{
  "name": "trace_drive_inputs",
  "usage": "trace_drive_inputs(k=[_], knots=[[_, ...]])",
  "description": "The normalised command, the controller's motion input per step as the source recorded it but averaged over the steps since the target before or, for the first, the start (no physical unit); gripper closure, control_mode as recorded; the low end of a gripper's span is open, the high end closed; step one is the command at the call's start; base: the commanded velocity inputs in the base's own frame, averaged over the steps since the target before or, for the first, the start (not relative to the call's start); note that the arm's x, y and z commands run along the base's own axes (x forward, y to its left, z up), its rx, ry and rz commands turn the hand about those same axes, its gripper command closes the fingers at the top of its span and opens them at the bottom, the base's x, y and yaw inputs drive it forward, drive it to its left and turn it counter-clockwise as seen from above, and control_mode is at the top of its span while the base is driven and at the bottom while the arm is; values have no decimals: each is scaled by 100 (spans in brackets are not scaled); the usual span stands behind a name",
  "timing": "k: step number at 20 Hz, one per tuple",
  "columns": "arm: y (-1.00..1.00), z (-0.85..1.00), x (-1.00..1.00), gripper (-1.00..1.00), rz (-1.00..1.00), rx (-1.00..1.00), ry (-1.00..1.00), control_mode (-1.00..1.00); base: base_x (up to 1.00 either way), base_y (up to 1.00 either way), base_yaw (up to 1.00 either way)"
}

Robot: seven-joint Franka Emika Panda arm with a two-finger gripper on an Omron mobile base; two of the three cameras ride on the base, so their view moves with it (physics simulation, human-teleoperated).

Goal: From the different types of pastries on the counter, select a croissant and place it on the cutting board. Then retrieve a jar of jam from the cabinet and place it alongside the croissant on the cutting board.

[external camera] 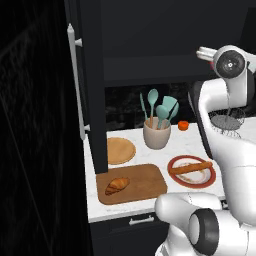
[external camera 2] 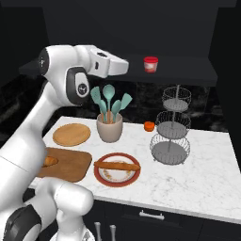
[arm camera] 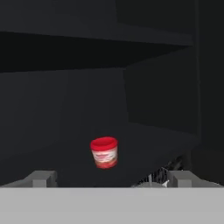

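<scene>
The end effector [arm camera: 112,178] is spread wide, empty, facing the jar of jam [arm camera: 104,152] on the cabinet shelf [external camera 2: 188,70]. The croissant [external camera: 117,185] lies on the cutting board [external camera: 142,182], left on the bench [external camera 2: 202,174].

Rendered look, flat even light, no real glare. Base views: white counter [external camera: 200,145] bright, everything from 9 to 12 o'clock near black; cabinet [external camera: 92,75] just dark mass, barely any detail. Soft weak shadows under cutting board [external camera: 145,185] and wire basket stand [external camera 2: 170,141]. Robot arm lit evenly, slight sheen on white shell. Hand view dim, murky grey shelf, jar of jam [arm camera: 104,152] lone saturated spot, label text smeary and unreadable. Overall low-res, soft edges, no lens bending at corners.
</scene>
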Motion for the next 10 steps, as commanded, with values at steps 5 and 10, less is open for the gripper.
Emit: trace_drive_inputs(k=[5, 10], knots=[[-1, 6, 35, -100, -1, -1, 1, -100, 0, 0, 0], [-3, 1, 30, -100, -3, 0, 2, -100, 0, 0, 0]])
